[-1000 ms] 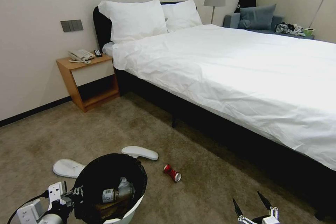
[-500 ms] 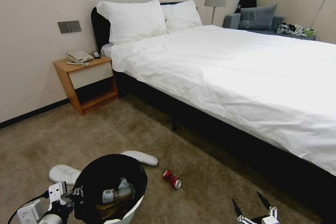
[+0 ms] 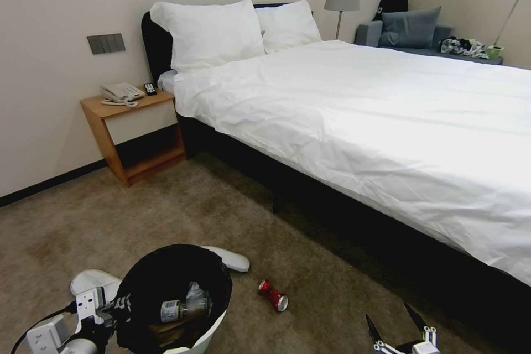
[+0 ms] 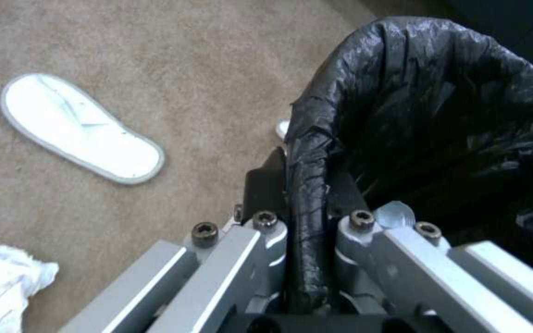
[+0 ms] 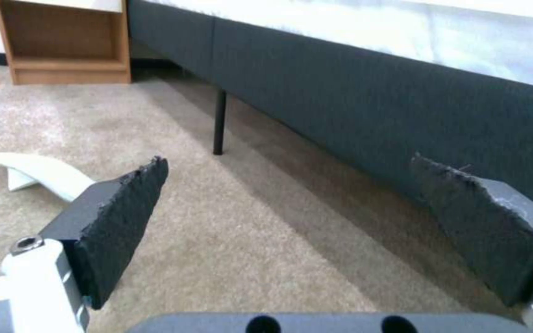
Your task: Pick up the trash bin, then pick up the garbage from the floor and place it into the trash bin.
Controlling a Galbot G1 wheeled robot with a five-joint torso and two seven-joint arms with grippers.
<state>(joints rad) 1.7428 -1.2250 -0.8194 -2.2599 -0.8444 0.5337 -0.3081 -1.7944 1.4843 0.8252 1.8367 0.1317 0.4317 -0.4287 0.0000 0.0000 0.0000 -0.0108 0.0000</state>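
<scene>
While the left pincer clamps the trash bin rim, the right pincer hangs spread wide and empty. Red can lies just beside the bin — approach should be low, straddling its body squarely.

Glossy crinkled black plastic lines the trash bin, brushed metal forms the left gripper, and matt fibrous carpet covers the floor
</scene>
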